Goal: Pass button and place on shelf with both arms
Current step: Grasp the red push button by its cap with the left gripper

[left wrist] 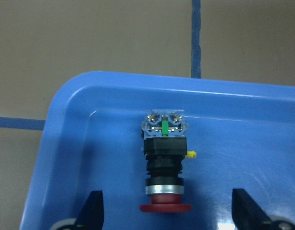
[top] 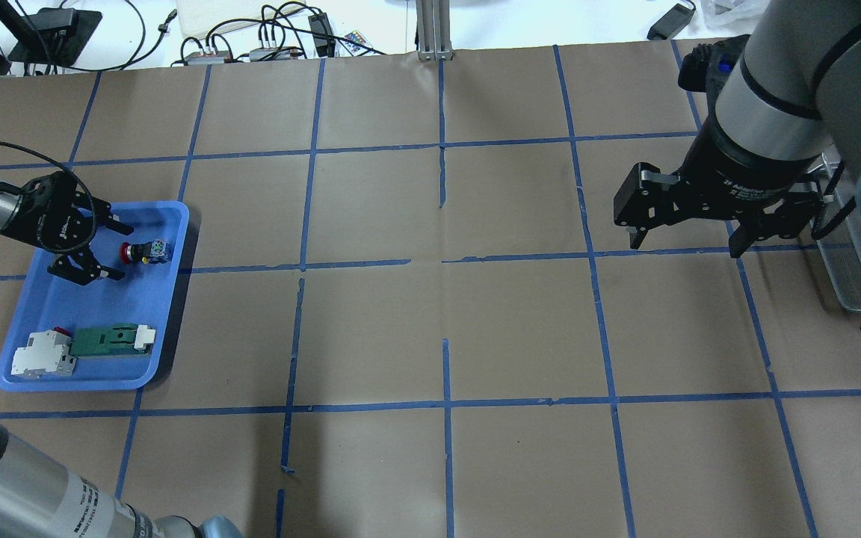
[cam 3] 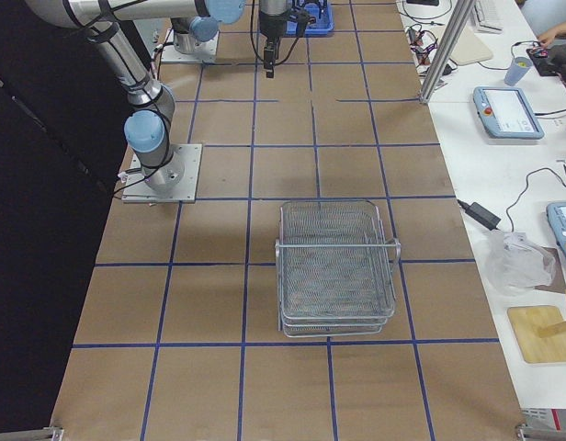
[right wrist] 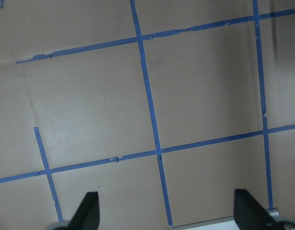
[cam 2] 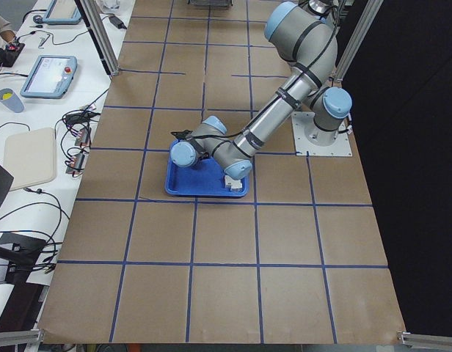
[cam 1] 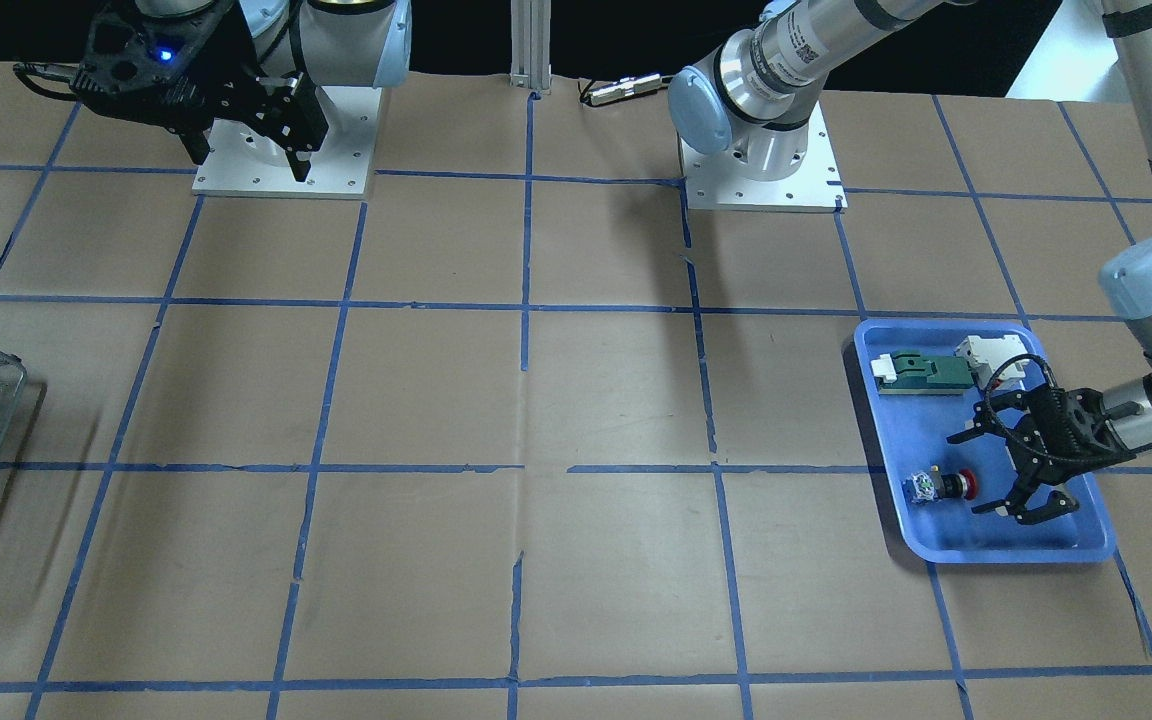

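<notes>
The button (cam 1: 941, 487) lies on its side in the blue tray (cam 1: 996, 555), red head toward my left gripper (cam 1: 968, 474). That gripper is open, low over the tray, its fingertips either side of the red head without touching it. The left wrist view shows the button (left wrist: 164, 158) between the two fingertips (left wrist: 95, 208), blue-and-white block pointing away. In the overhead view the button (top: 145, 252) is at the left gripper (top: 125, 252). My right gripper (top: 684, 246) is open and empty, high above the table near the wire shelf (top: 860, 254). The shelf (cam 3: 336, 266) stands on the table.
The tray (top: 79, 385) also holds a green-and-white flat part (top: 113, 338) and a white-and-red block (top: 45, 355) at its near end. The right wrist view shows only brown paper with blue tape lines (right wrist: 152, 124). Arm bases (cam 1: 761, 170) stand at the robot's side.
</notes>
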